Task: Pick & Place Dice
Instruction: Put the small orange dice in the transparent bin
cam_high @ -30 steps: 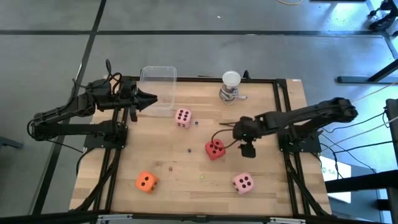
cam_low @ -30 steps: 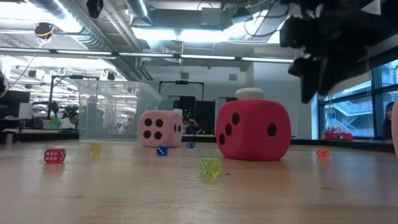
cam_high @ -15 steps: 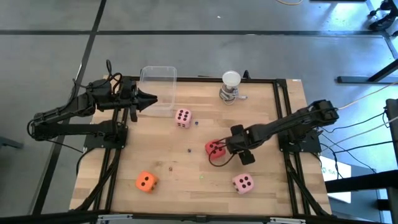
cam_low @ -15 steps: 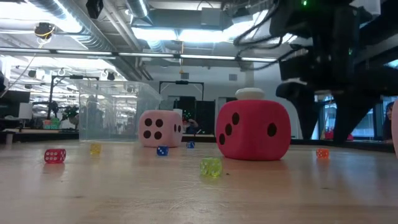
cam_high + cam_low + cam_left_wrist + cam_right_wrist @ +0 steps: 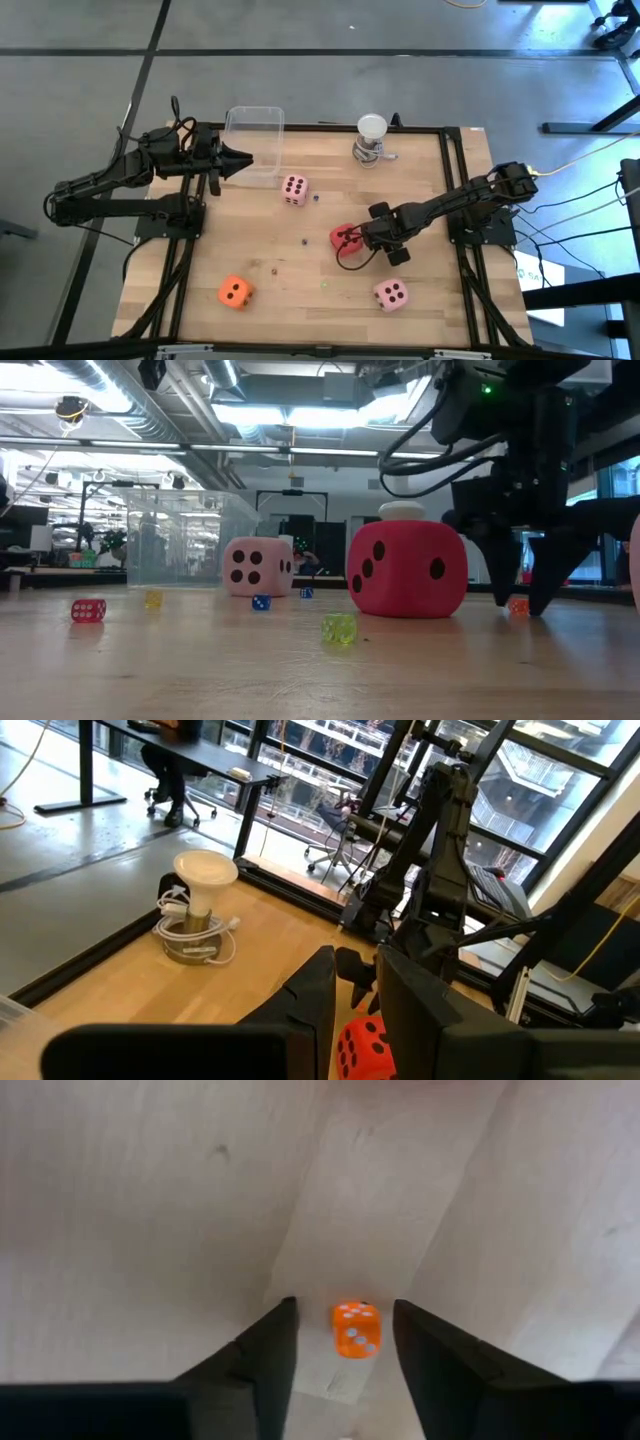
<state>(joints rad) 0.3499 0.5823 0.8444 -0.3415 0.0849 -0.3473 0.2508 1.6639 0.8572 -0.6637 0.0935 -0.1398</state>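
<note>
The red die point(image 5: 345, 240) sits flat on the wood near the table's middle. One pink die point(image 5: 294, 189) is farther back, another pink die point(image 5: 391, 294) and the orange die point(image 5: 235, 292) lie near the front edge. My right gripper point(image 5: 374, 240) points down just right of the red die, open, apart from it point(image 5: 407, 568). Its fingers stand on either side of a tiny orange die point(image 5: 356, 1329) without touching it. My left gripper point(image 5: 248, 157) waits at the far left beside the clear box, its fingers a narrow gap apart point(image 5: 357, 970).
A clear plastic box point(image 5: 255, 140) stands at the far left and a white round-topped object on a metal base point(image 5: 371, 140) at the far edge. Tiny dice lie scattered: red point(image 5: 88, 610), yellow-green point(image 5: 339, 628), blue point(image 5: 260, 602). Bare wood lies between the big dice.
My right gripper has come down from well above the table to the tabletop just right of the red die, shifting a little toward the near edge and the die. The dice have stayed where they were.
</note>
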